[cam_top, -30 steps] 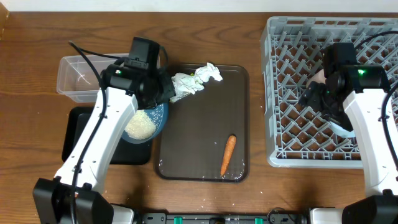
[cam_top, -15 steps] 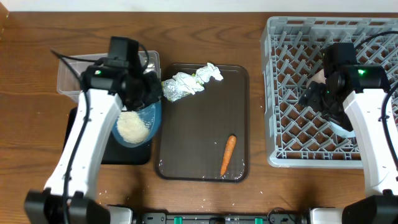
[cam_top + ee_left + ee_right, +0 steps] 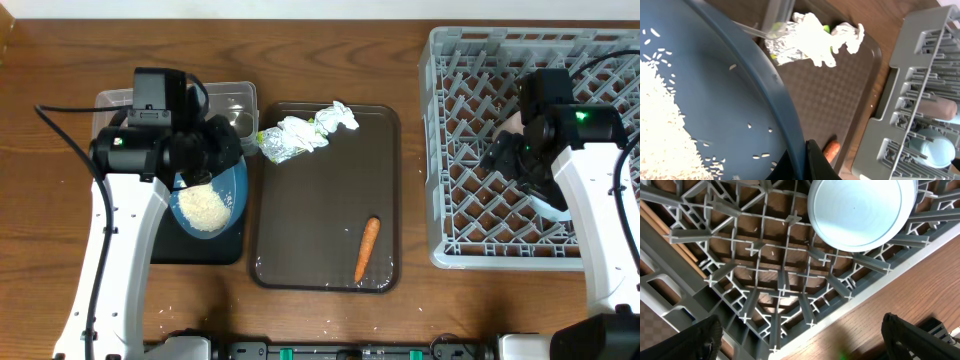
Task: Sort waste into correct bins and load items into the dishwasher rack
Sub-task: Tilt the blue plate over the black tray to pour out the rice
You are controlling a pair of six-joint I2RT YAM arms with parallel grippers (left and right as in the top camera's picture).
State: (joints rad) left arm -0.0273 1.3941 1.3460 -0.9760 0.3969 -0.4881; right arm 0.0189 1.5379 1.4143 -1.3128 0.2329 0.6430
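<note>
My left gripper (image 3: 226, 158) is shut on the rim of the wide dark-blue bowl (image 3: 210, 200), which carries a heap of white rice (image 3: 203, 208) above the black bin (image 3: 195, 250). In the left wrist view the black fingers (image 3: 812, 162) pinch that rim (image 3: 775, 95). Crumpled wrappers (image 3: 300, 133) and the carrot (image 3: 367, 248) lie on the brown tray (image 3: 325, 190). My right gripper (image 3: 512, 160) hangs open over the dishwasher rack (image 3: 470, 150), with a small pale-blue bowl (image 3: 860, 210) in the rack below it. A pinkish cup (image 3: 510, 122) lies in the rack.
The clear tub (image 3: 233, 100) stands behind the black bin, mostly under my left arm. The rack's near wall (image 3: 875, 290) meets the bare wooden table (image 3: 330, 60). A pale-blue cup (image 3: 935, 152) shows in the rack in the left wrist view.
My left arm has carried the dark-blue bowl with rice leftward, from the brown tray's edge to above the black bin. The right arm has not moved.
</note>
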